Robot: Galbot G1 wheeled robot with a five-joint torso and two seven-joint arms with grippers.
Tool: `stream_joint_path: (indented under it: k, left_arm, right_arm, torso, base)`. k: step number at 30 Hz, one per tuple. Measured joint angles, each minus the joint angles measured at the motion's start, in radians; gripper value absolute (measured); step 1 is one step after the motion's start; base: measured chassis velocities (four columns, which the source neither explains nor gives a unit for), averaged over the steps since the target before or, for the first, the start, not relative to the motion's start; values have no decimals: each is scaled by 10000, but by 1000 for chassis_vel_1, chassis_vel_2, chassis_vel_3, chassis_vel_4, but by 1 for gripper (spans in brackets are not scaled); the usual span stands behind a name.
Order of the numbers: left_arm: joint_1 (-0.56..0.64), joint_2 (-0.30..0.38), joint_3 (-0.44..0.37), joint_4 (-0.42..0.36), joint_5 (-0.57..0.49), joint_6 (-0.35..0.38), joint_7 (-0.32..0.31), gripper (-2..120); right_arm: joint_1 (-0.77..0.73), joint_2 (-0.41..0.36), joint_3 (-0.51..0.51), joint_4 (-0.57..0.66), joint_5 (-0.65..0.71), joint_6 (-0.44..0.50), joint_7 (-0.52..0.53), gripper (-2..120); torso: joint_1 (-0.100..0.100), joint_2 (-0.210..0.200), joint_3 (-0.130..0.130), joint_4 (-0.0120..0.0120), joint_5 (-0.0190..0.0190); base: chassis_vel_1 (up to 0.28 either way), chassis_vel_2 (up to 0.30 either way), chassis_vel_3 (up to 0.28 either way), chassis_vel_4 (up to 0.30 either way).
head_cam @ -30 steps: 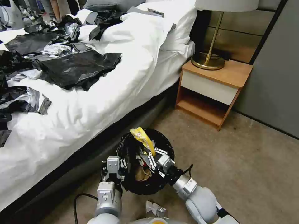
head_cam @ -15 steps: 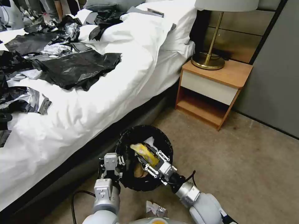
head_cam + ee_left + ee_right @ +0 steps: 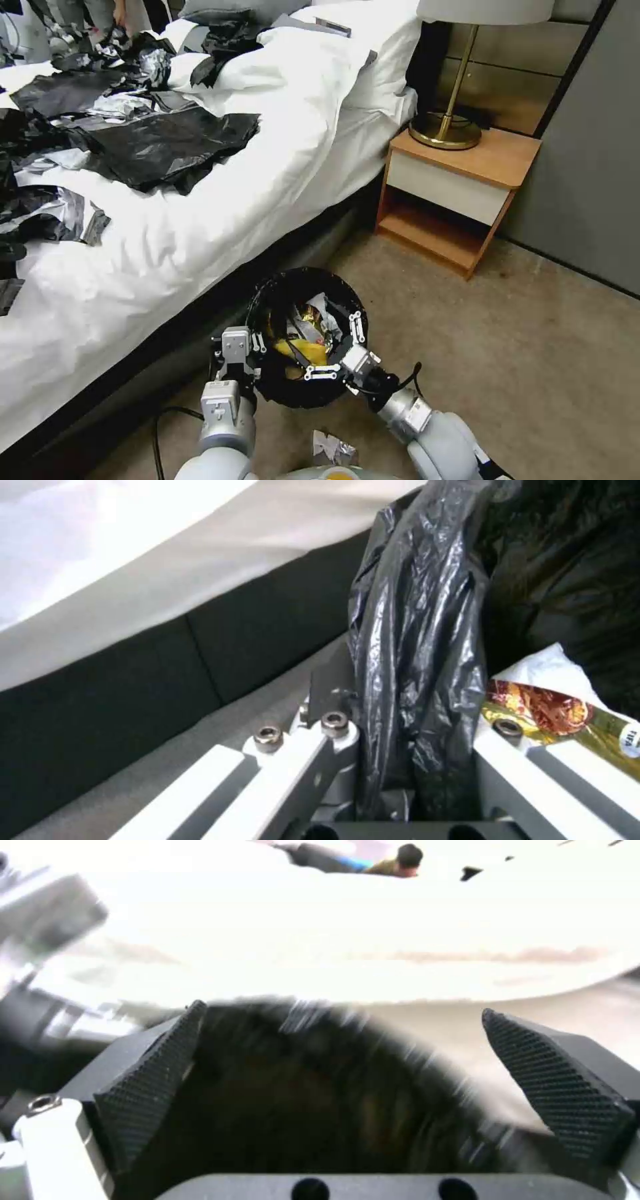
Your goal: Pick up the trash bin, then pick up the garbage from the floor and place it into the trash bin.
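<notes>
Tan carpet (image 3: 533, 373) across the near and right floor, plain but for one crumpled silver scrap (image 3: 331, 448) lying near, just in front of the robot. White bed (image 3: 200, 200) along the left, running far into the room, its dark base (image 3: 200, 313) meeting the carpet on a diagonal. Black sheets (image 3: 160, 143) and silvery crumpled pieces strewn over the bedding, mostly at far left. Wooden nightstand (image 3: 460, 193) at far right against a grey wall, with a white drawer front and an open shelf below; brass lamp (image 3: 448, 127) on top, its shade cut by the upper edge.

Bin (image 3: 267, 313) near centre, close beside the bed base, black liner around the rim, mouth open to the head camera. Inside: a yellow wrapper (image 3: 308, 349), a silvery wrapper beside it and a tan piece lower down.

Left gripper (image 3: 237, 347) at the bin's near-left rim, jaws clamped on the rim and liner; in the left wrist view, the crinkled liner (image 3: 413, 645) pinched between the two metal fingers (image 3: 293, 775), with a red-and-gold wrapper (image 3: 547, 710) just inside the wall.

Right gripper (image 3: 337, 347) over the bin's mouth from the near right, jaws spread wide, holding nothing, the yellow wrapper lying loose just under them. In the right wrist view, two black textured pads (image 3: 150, 1080) far apart with the dark bin interior between them, blurred.
</notes>
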State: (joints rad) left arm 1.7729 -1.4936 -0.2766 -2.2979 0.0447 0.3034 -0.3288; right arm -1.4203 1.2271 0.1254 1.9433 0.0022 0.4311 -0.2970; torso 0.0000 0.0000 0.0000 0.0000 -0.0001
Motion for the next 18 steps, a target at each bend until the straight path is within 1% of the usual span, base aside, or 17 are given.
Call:
stream_joint_path:
  k: [7, 9, 10, 12, 13, 16, 18]
  left_arm:
    - [159, -27, 148, 77, 193, -79, -1, 1]
    - [159, -27, 148, 77, 193, -79, -1, 1]
    - [194, -45, 152, 120, 255, -123, -1, 1]
    - [157, -41, 102, 124, 233, -124, -1, 1]
    - [157, -41, 102, 124, 233, -124, -1, 1]
    - [68, -37, -1, 180, 152, -122, -1, 1]
    - [59, -36, -12, 196, 140, -121, -2, 1]
  right_arm:
    - [434, 52, 383, 555, 414, -444, 194, 100]
    - [434, 52, 383, 555, 414, -444, 194, 100]
    - [604, 88, 832, 971, 611, -560, 234, 100]
    - [482, 107, 1204, 1496, 723, -567, 299, 100]
    - [482, 107, 1204, 1496, 723, -567, 299, 100]
    - [21, 244, 1585, 2427, 776, -563, 806, 100]
    - [-122, 290, 1678, 2639, 774, -556, 959, 100]
  torso:
    - [0, 0, 0, 1, 1]
    - [0, 0, 0, 1, 1]
    - [0, 0, 0, 1, 1]
    - [0, 0, 0, 1, 1]
    - [0, 0, 0, 1, 1]
    - [0, 0, 0, -1, 1]
    - [1, 0, 0, -1, -1]
  base:
    - [0, 0, 0, 0]
    - [0, 0, 0, 0]
    - [0, 0, 0, 0]
    - [0, 0, 0, 0]
    - [0, 0, 0, 0]
    - [0, 0, 0, 0]
    - [0, 0, 0, 0]
